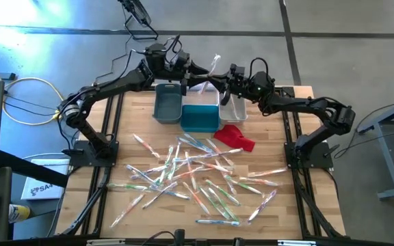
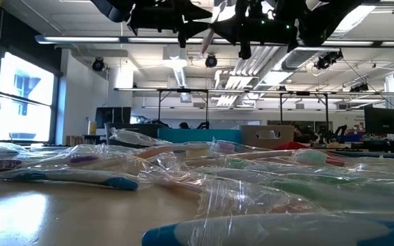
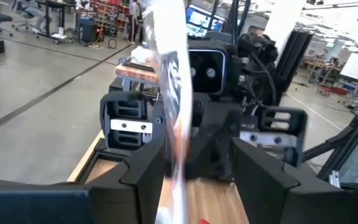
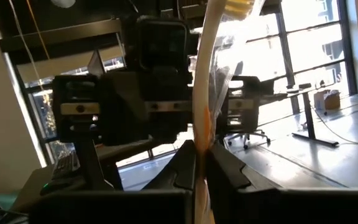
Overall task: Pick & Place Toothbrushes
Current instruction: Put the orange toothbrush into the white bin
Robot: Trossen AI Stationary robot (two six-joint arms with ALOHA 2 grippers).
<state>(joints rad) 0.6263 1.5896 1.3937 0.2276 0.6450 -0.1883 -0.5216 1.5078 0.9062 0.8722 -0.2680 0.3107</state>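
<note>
One wrapped toothbrush (image 1: 215, 65), white and orange, stands upright in the air above the bins at the table's far side. My right gripper (image 4: 201, 162) is shut on it and comes in from the right. My left gripper (image 3: 197, 174) faces it from the left with its fingers open, one on either side of the toothbrush (image 3: 173, 93). Many more wrapped toothbrushes (image 1: 197, 178) lie scattered on the wooden table's near half. My right gripper pinches the toothbrush's handle (image 4: 199, 134) through its clear wrapper between its two fingers. The fingers come roughly level from the table's right side and lie across the handle. The toothbrush stands upright, bristle head (image 4: 238, 6) up, lifted clear of everything. My left gripper's finger (image 3: 145, 171) stands close beside the wrapper; whether it touches, I cannot tell.
Below the grippers stand a grey bin (image 1: 167, 104), a teal bin (image 1: 200, 117) and a white bin (image 1: 232, 108). A red cloth (image 1: 237, 137) lies just in front of them. The pile of toothbrushes (image 2: 183, 171) fills the low view's foreground.
</note>
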